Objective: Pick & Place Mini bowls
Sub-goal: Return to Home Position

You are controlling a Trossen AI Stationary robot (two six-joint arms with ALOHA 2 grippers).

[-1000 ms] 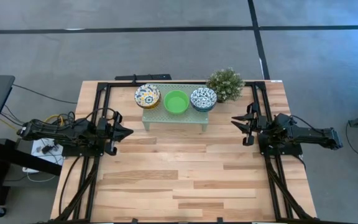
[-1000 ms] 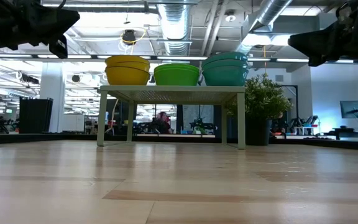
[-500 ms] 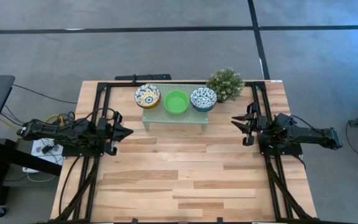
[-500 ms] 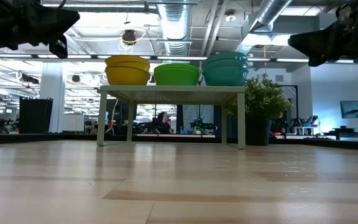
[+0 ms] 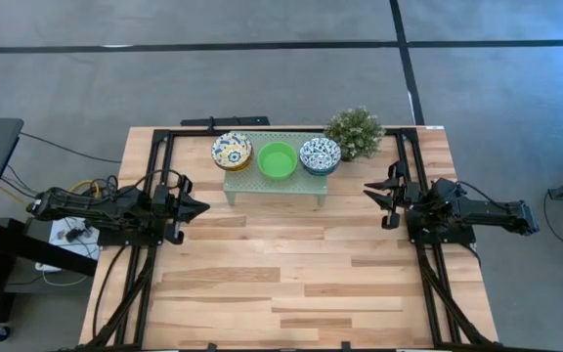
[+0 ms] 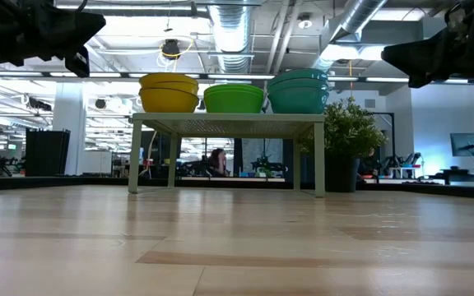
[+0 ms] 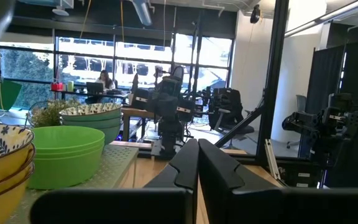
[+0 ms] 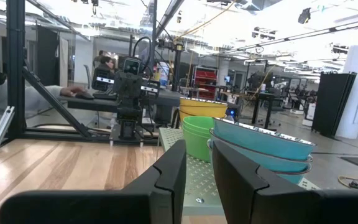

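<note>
Left gripper (image 7: 197, 163) has its fingers pressed together, empty. Right gripper (image 8: 197, 155) has a small gap and is holding nothing too. Each sits at its own side of the table (image 5: 281, 284). The bowls (image 5: 277, 160) are in three stacks on the shelf (image 5: 274, 185).

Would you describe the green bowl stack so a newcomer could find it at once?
At the table's far edge stands a pale-green shelf. The green bowl stack sits mid-shelf between the yellow-patterned stack and the blue-patterned stack; it alone is plain.
</note>
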